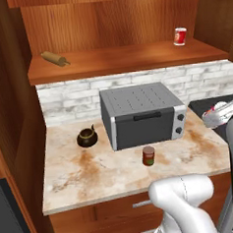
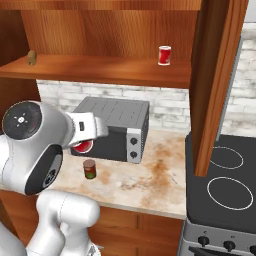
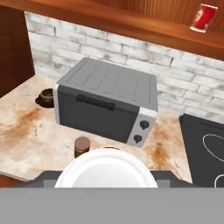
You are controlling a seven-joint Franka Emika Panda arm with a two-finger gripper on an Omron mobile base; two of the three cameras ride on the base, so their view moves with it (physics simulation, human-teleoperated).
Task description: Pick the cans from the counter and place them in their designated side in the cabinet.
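The bright red can (image 1: 180, 36) (image 2: 164, 55) (image 3: 203, 18) stands upright on the right part of the cabinet's plank shelf (image 1: 114, 61). The dark brownish-red can (image 1: 149, 155) (image 2: 90, 169) (image 3: 81, 145) stands on the beige counter (image 1: 93, 174), just in front of the grey toaster oven (image 1: 142, 114). My gripper (image 1: 213, 115) (image 2: 95, 131) hovers above the counter's right part, apart from both cans. It is holding a red-and-white object.
A squat dark pot (image 1: 87, 137) (image 3: 45, 97) sits left of the toaster oven. A rolling pin (image 1: 55, 58) lies on the shelf's left end. The black stovetop (image 2: 225, 185) adjoins the counter on the right, under a wooden cabinet side panel (image 2: 215, 75).
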